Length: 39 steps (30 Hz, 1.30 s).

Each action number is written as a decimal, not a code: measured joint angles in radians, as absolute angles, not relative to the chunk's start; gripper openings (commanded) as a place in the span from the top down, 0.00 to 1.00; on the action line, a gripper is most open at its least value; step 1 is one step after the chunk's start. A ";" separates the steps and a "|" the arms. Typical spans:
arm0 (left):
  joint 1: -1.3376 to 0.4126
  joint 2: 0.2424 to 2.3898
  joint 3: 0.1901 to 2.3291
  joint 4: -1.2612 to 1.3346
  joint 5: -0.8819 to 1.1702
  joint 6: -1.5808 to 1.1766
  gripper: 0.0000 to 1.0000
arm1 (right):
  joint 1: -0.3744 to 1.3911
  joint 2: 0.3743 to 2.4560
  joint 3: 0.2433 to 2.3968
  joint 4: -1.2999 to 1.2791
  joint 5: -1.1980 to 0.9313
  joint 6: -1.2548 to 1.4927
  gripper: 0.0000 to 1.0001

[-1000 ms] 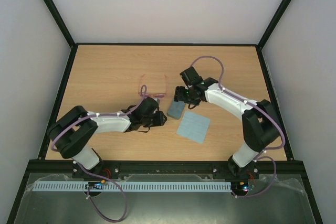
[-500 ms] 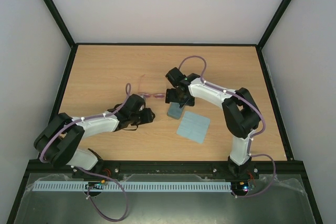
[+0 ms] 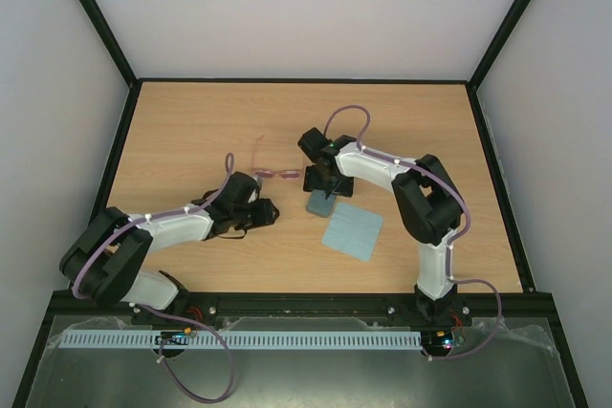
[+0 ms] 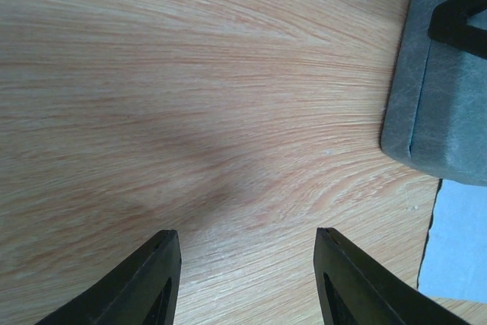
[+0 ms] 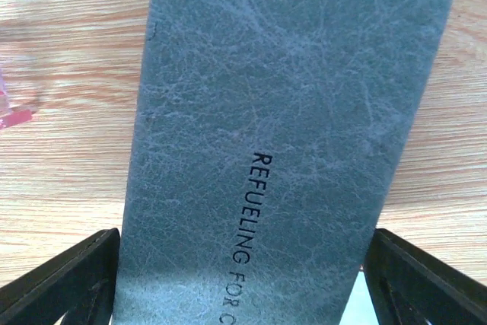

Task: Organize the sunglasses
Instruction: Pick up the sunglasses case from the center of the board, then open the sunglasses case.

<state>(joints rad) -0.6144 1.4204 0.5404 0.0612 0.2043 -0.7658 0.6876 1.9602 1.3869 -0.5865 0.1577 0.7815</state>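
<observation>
The sunglasses (image 3: 274, 173), thin and pink-red, lie on the wooden table between the two arms. One pink tip of them shows at the left edge of the right wrist view (image 5: 17, 117). My left gripper (image 3: 270, 211) (image 4: 246, 231) sits below them, open, with only bare wood between its fingers. My right gripper (image 3: 323, 188) (image 5: 246, 231) hangs over the grey-blue case (image 3: 317, 204) (image 5: 281, 127). It is open, and its fingers (image 5: 76, 279) flank the case's long sides. I cannot tell whether they touch it.
A square light-blue cloth (image 3: 352, 230) (image 4: 459, 241) lies just right of the case (image 4: 445, 104). Black frame rails border the table (image 3: 191, 121) on all sides. Purple cables loop above both wrists.
My right gripper has swung left and now sits over the case. My left gripper has pulled back left from the sunglasses and opened wider. The sunglasses lie as before.
</observation>
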 measured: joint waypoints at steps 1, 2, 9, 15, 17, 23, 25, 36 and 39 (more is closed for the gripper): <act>-0.611 1.420 0.538 0.061 0.207 -0.765 0.49 | 0.688 1.962 1.387 -0.587 0.160 0.785 0.18; -0.610 1.420 0.536 0.061 0.209 -0.765 0.49 | 0.688 1.963 1.388 -0.587 0.162 0.787 0.23; -0.601 1.417 0.535 0.061 0.220 -0.758 0.49 | 0.688 1.963 1.393 -0.588 0.170 0.795 0.56; -0.601 1.412 0.535 0.060 0.233 -0.758 0.47 | 0.688 1.924 1.359 -0.579 0.167 0.785 0.62; -0.601 1.403 0.535 0.056 0.244 -0.758 0.46 | 0.688 1.871 1.314 -0.567 0.154 0.768 0.65; -0.601 1.333 0.535 0.042 0.305 -0.757 0.43 | 0.688 1.610 1.121 -0.442 -0.023 0.707 0.66; -0.601 1.299 0.535 0.037 0.326 -0.765 0.42 | 0.688 1.544 1.066 -0.388 -0.084 0.695 0.68; -0.689 1.225 0.543 0.074 0.400 -0.862 0.40 | 0.688 1.513 0.968 -0.236 -0.270 0.677 0.71; -0.717 1.265 0.545 0.093 0.399 -0.882 0.40 | 0.688 1.512 0.968 -0.218 -0.285 0.674 0.71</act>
<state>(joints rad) -0.7166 1.2652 0.5446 0.0925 0.3992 -0.8818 0.6876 1.5124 0.9680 -0.2184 -0.2848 0.6739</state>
